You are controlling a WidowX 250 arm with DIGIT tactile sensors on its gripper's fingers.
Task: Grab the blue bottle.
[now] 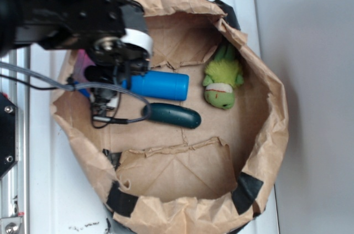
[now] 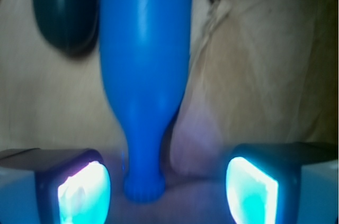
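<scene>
Blue smooth plastic bottle [image 2: 144, 75] lies in the brown paper-lined basket [image 1: 265, 134]; the gripper [image 2: 167, 189] straddles its narrow neck, jaws wide. Approach seems done; closing comes next.

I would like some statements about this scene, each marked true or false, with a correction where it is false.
1. The blue bottle lies on its side inside the paper bag. True.
2. The tool is shut on the bottle's neck. False: its fingers stand apart on either side of the neck, with gaps showing.
3. The dark teal object lies beside the bottle. True.
4. The green plush toy rests on top of the bottle. False: it lies apart from it, beyond the bottle's flat end.
5. The bottle's neck points toward the tool. True.
</scene>
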